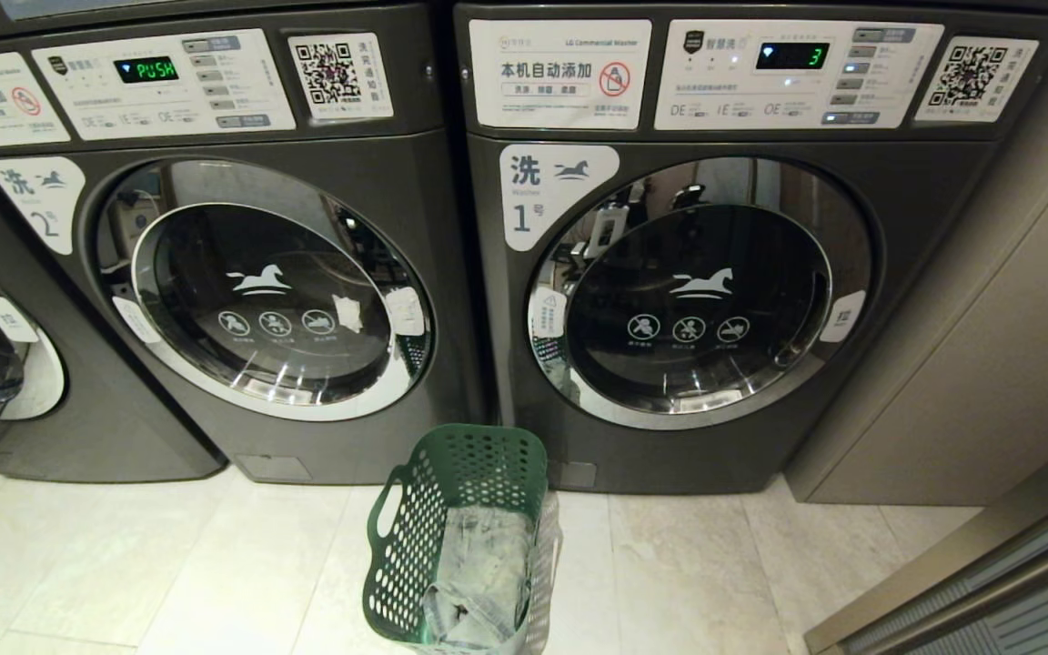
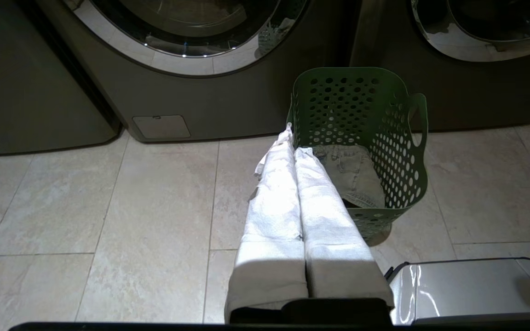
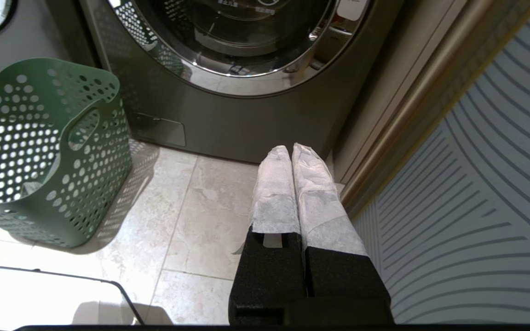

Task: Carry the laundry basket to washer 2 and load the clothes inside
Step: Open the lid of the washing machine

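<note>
Nearest the head camera, the basket (image 1: 456, 537) stands on the tiled floor (image 1: 169, 564), just before the gap between washer 2 (image 1: 242, 273) and washer 1 (image 1: 697, 273). Folded pale denim clothes (image 1: 478, 569) lie inside it. Both round doors are closed. Neither arm shows in the head view. The left gripper (image 2: 292, 142) hangs low beside the basket's rim, padded fingers clenched on nothing. The right gripper (image 3: 290, 151) hovers before washer 1, fingers pressed together, empty.
</note>
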You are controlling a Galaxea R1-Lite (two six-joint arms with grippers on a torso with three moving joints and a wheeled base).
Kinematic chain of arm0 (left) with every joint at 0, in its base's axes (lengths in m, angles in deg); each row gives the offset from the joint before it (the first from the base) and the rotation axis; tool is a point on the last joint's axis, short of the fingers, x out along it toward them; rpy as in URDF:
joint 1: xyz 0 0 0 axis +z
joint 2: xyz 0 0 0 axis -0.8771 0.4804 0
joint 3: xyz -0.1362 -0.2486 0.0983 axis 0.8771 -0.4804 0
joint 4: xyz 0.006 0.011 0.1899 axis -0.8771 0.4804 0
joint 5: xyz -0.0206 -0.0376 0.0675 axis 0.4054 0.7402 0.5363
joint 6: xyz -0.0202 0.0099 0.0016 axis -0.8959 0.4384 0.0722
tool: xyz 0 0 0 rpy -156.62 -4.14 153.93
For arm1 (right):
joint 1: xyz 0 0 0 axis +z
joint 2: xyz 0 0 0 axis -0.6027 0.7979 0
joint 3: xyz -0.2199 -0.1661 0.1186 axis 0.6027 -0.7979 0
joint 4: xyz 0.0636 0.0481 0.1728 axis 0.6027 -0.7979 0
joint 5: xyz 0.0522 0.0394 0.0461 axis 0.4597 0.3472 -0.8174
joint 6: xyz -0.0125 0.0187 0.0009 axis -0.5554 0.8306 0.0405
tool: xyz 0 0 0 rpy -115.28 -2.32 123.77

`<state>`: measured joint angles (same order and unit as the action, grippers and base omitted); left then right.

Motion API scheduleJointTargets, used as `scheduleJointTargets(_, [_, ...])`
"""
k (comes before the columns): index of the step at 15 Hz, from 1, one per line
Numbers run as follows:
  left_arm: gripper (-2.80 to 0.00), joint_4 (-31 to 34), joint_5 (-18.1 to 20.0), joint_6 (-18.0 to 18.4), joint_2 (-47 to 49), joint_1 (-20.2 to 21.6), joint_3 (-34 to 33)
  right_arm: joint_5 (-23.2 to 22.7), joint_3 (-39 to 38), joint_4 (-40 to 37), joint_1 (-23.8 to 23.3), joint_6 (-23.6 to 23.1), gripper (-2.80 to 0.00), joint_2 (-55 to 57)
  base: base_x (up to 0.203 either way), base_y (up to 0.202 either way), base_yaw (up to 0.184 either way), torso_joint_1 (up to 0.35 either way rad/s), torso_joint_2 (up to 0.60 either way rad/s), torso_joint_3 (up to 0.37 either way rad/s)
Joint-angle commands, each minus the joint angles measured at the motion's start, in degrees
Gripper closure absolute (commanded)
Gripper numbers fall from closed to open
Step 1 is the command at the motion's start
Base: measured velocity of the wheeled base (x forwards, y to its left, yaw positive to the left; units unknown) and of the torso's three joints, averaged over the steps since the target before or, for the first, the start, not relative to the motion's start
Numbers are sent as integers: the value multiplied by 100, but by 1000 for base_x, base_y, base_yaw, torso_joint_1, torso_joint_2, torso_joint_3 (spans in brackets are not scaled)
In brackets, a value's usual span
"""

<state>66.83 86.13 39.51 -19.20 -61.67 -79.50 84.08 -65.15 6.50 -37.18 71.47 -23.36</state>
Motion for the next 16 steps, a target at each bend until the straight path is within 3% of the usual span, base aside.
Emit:
scheduleJointTargets(1, [0,5,2,7,-10,3,-1,-4,0,1,2,-8,0,7,0,0,0,0,0,0])
scheduleJointTargets(9, [0,5,2,2,-1,-2,-1,-4,0,1,2,0,0,7,0,0,0,0,0,-8])
scheduleJointTargets(16, [0,5,2,2,-8,3,-1,-4,0,1,2,0,0,7,0,0,0,2,3,-174])
